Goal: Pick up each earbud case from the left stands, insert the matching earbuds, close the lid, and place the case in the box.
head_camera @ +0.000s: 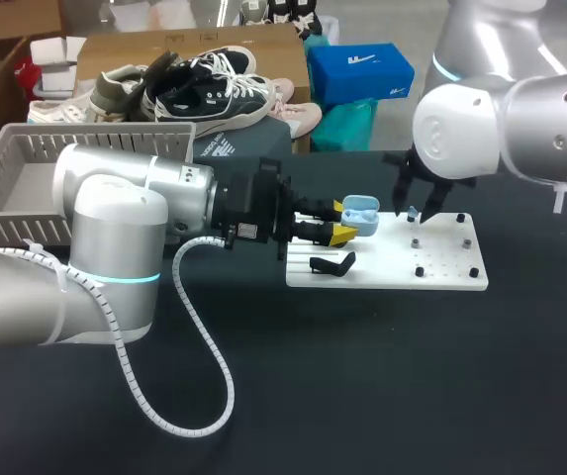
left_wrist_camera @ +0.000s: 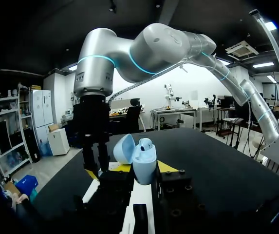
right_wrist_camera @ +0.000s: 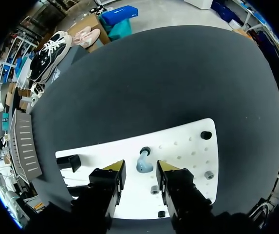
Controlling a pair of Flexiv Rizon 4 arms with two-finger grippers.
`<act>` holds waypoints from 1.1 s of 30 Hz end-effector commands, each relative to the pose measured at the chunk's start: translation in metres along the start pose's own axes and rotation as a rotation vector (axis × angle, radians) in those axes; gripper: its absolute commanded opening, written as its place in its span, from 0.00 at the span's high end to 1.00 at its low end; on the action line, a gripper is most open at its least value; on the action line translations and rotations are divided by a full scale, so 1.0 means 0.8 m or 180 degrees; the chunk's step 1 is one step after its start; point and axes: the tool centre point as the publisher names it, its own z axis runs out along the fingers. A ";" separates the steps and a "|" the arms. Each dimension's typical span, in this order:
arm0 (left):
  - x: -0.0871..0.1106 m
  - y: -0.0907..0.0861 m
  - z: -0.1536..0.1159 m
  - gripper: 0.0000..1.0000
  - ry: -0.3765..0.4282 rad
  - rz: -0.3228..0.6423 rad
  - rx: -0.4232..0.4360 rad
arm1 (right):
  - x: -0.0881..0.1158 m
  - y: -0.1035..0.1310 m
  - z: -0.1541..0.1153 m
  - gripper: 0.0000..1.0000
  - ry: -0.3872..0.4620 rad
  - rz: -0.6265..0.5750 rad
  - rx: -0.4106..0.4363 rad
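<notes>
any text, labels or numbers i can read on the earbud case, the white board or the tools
No readable text on any of them.
earbud case: plain light blue, no print visible.
white board: only holes and pegs, no markings.
left tool: no legible label.
right tool: no legible label.
</notes>
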 end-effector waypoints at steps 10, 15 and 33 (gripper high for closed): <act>0.000 -0.001 0.001 1.00 -0.0003 0.0003 -0.0015 | 0.001 -0.001 0.003 0.94 0.0020 0.0023 0.0040; 0.000 -0.001 0.001 1.00 -0.0003 0.0003 -0.0015 | 0.001 -0.001 0.004 1.00 0.0021 0.0031 0.0049; 0.000 -0.001 0.001 1.00 -0.0003 0.0003 -0.0015 | 0.022 -0.014 -0.044 1.00 -0.0175 0.0049 0.0039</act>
